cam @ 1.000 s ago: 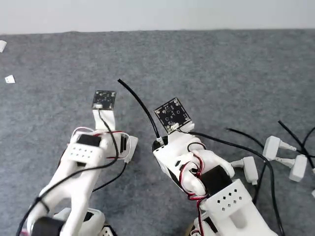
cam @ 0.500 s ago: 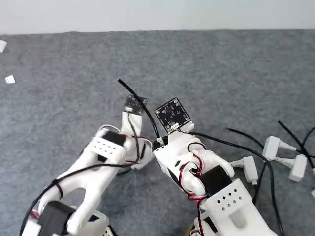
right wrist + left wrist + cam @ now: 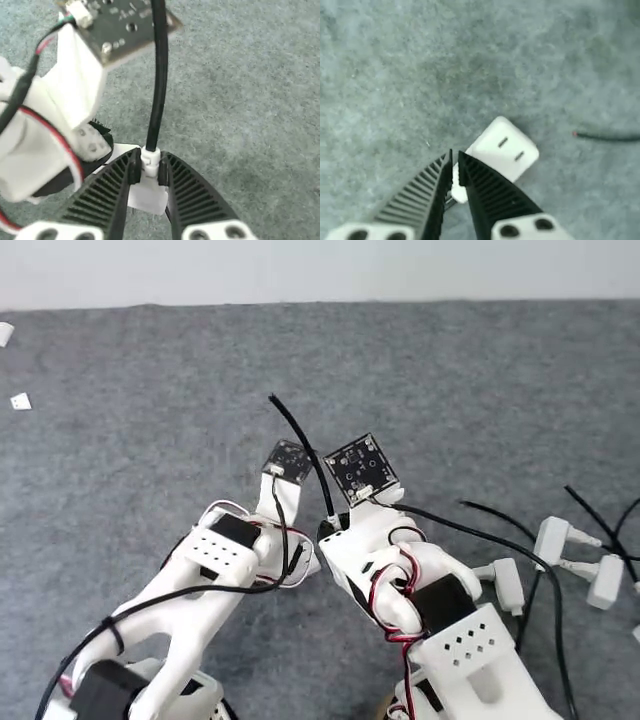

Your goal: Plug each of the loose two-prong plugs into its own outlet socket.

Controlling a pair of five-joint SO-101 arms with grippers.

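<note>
Empty above the socket (image 3: 507,149), left gripper (image 3: 455,157) is closed; right gripper (image 3: 148,159) clamps the plug (image 3: 148,194) — a hard push may shift the loose socket.

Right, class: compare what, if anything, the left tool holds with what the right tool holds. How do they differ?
The left tool holds nothing, above a white socket block with two slots; the right tool clamps a white plug. The plug carries a black cable. The socket block lies beneath the left fingertips; the plug sits between the right ones. Only the right tool is shut on a white part.
</note>
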